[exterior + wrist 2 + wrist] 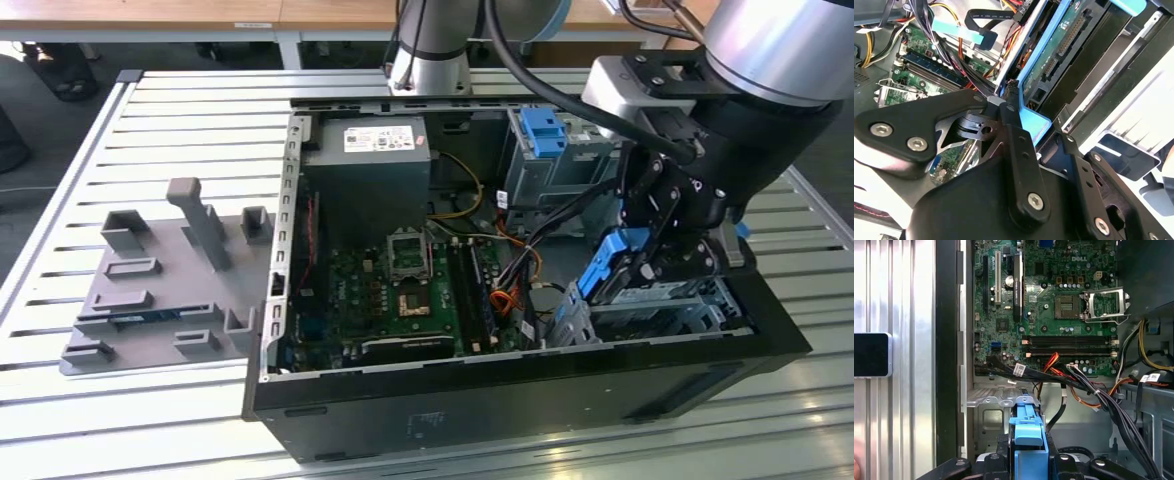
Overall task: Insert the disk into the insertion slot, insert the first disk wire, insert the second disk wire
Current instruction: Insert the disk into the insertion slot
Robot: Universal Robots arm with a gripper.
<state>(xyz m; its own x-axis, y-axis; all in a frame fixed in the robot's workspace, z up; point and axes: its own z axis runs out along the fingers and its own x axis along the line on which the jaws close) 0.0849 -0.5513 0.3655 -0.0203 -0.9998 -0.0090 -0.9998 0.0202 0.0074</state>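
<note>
My gripper point(641, 262) is part open around the disk point(614, 265), which stands steeply tilted on edge in its bright blue caddy. The disk is just above the near-left end of the insertion slot point(667, 300), a low grey metal cage at the exterior view's right inside the open computer case. The second wrist view has the black fingers point(1014, 135) around the blue caddy edge point(1031, 125), with the disk's green circuit-board underside point(1064, 45) beyond. In the first wrist view the caddy point(1028, 432) stands between the fingers. A black flat cable with a connector point(989, 17) hangs loose nearby.
The motherboard point(400, 290) fills the case floor, with the power supply point(367, 160) behind it. A taller grey bay with a blue tab point(545, 135) stands behind the cage. Bundles of black and orange wires point(1079, 387) cross beside the disk. A grey fixture point(167, 280) lies on the slatted table.
</note>
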